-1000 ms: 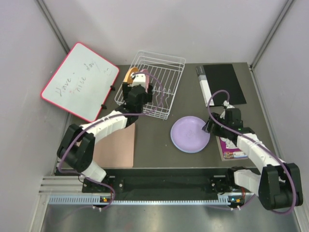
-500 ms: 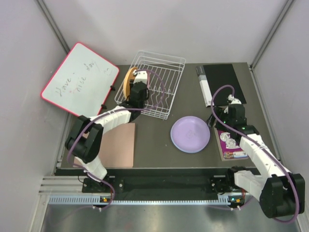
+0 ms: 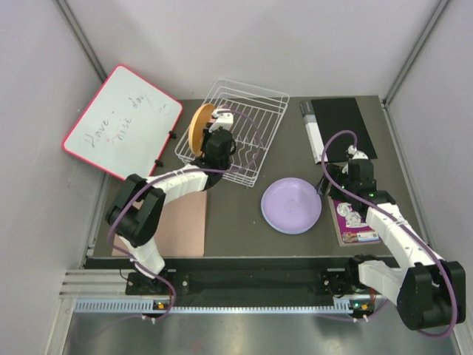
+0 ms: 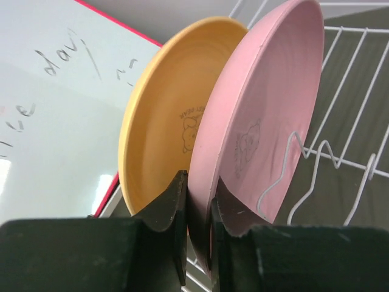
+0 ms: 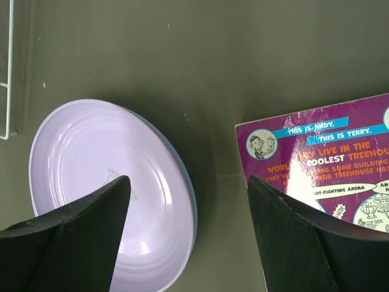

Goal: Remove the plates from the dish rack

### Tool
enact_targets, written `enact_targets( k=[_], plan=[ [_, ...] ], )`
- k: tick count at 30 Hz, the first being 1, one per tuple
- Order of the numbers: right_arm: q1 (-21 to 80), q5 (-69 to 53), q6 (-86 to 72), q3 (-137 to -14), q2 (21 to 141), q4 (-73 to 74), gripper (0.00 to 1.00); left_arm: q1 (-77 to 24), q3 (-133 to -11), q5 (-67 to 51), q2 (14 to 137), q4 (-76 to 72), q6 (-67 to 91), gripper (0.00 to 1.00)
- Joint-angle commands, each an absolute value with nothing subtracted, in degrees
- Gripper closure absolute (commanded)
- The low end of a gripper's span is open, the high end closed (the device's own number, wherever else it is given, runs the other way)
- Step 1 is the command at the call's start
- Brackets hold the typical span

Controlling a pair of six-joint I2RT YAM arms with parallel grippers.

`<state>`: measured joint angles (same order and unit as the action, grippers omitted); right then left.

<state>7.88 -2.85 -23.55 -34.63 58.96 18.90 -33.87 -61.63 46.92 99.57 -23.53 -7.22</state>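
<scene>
In the left wrist view my left gripper point(image 4: 199, 207) is shut on the lower rim of the pink plate point(image 4: 267, 109), which stands on edge in the white wire dish rack point(image 4: 340, 121). The orange-yellow plate point(image 4: 158, 140) stands upright just behind it. From above, the left gripper point(image 3: 216, 144) sits at the rack's point(image 3: 259, 122) left end beside the orange-yellow plate point(image 3: 199, 127). The purple plate point(image 3: 291, 205) lies flat on the table, and a light blue rim point(image 5: 191, 194) shows under the purple plate point(image 5: 109, 182). My right gripper point(image 5: 187, 179) hangs open and empty over the plate's right edge.
A red-framed whiteboard point(image 3: 122, 122) leans at the back left. A brown board point(image 3: 177, 222) lies front left. A black pad point(image 3: 340, 127) lies at the back right. A purple book point(image 5: 328, 158) lies right of the plates, also seen from above point(image 3: 355, 222).
My left gripper pushed into the rack and shut on the pink plate's rim. The rack shifted slightly. The right arm drew back from the purple plate, then stayed still.
</scene>
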Motion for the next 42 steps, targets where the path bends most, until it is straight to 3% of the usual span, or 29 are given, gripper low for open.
enact_targets(
  k=[1, 7, 9, 19, 24, 31, 42],
  plan=[
    [8.88, -2.37, -22.94, -35.42, 58.45, 17.31, 0.21, -36.12, -62.22, 60.89, 101.68, -43.21, -16.24, 1.0],
    [8.88, -2.02, -22.76, -35.68, 56.61, 18.45, 0.19, -37.44, -64.07, 69.96, 106.96, -71.5, -43.9, 1.0],
    [8.88, -2.02, -22.68, -36.03, 55.55, 18.81, 0.18, -37.79, -65.64, 70.4, 105.21, -69.36, -44.04, 1.0],
    [8.88, -4.57, -22.94, -36.91, 50.28, 19.69, 0.15, -38.58, -70.74, 55.83, 86.5, -18.59, -6.97, 1.0],
    [8.88, -8.77, -22.67, -37.18, 47.64, 17.85, 0.15, -38.58, -71.28, 33.74, 81.31, -0.3, 7.71, 1.0],
    [8.88, -19.5, -27.5, -36.91, 45.18, 6.43, 0.13, -38.67, -66.72, 12.5, 78.84, 2.91, 20.65, 1.0],
    [9.14, -25.84, -31.55, -35.95, 51.32, -5.27, 0.14, -38.76, -60.47, -4.12, 76.38, -3.86, 30.58, 1.0]
  ],
)
